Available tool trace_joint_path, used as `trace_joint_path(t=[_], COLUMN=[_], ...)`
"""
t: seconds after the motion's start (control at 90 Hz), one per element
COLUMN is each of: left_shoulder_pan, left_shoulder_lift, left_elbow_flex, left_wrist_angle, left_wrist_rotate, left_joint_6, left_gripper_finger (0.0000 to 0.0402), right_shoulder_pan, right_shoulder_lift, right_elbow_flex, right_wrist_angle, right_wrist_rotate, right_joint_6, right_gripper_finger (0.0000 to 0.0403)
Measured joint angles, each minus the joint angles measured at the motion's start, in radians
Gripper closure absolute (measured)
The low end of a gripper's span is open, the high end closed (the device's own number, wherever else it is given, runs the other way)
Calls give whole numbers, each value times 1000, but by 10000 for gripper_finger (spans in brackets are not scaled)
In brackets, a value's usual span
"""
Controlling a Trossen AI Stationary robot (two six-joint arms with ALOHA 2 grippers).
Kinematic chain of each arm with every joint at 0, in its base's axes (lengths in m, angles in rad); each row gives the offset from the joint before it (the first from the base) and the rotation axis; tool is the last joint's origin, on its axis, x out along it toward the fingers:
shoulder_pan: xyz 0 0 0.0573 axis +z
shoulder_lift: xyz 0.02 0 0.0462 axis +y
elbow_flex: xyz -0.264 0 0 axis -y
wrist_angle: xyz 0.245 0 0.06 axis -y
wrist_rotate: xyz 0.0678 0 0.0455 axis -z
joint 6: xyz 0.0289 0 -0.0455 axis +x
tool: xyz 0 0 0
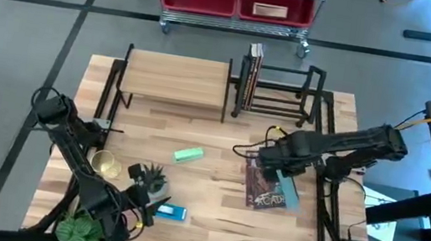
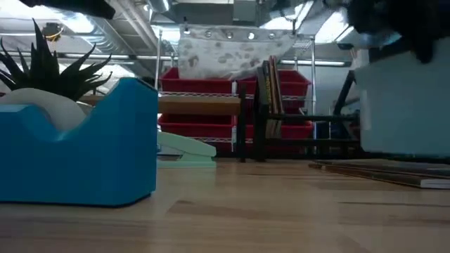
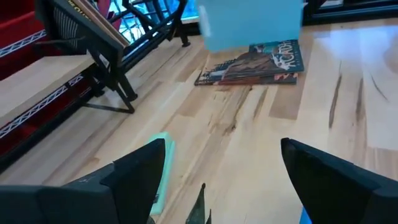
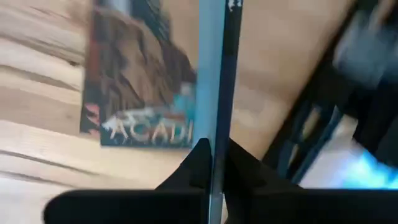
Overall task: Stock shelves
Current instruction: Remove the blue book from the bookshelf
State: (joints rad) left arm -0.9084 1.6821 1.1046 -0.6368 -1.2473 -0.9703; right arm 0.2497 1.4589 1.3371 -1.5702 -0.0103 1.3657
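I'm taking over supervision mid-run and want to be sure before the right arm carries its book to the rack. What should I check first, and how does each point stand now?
1. Grip: right gripper has its jaws closed on the light blue book, seen edge-on. Ok.
2. Book lifted off the Acadia book on the table: low view shows it raised. Ok.
3. Free slot in the black book rack: books stand only at its left end. Ok.
4. Left gripper out of the path, near the blue tape dispenser, jaws open. Ok.
5. Green stapler clear of the route. Ok.
6. Grip firmness: cannot tell.
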Motion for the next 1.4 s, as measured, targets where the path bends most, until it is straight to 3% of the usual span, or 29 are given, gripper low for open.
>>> trace_joint_path(t=[0.067,0.178,0.3,0.489,0.633,0.7,0.789,1.133,1.4], left_shoulder_pan=[0,0,1,5,16,21,22,21,21], left_shoulder_lift=[0,0,0,0,0,0,0,0,0], left_elbow_flex=[0,0,0,0,0,0,0,0,0], left_wrist_angle=[0,1,1,2,2,2,3,25,24], left_wrist_rotate=[0,0,-14,-23,-24,-20,-15,-13,-13], left_joint_6=[0,0,0,0,0,0,-2,9,8], left_gripper_finger=[93,93,93,93,93,93,93,93,93], right_shoulder_pan=[48,113,116,120,138,150,152,137,15], right_shoulder_lift=[0,36,82,247,388,432,464,475,475], right_elbow_flex=[45,85,75,65,62,49,27,-25,78], right_wrist_angle=[-2,6,0,2,6,3,-2,-5,37], right_wrist_rotate=[117,253,299,366,439,402,271,-193,-242], right_joint_6=[-145,-192,-264,-583,-725,-753,-730,-270,-180], right_gripper_finger=[403,403,403,403,403,403,403,403,402])
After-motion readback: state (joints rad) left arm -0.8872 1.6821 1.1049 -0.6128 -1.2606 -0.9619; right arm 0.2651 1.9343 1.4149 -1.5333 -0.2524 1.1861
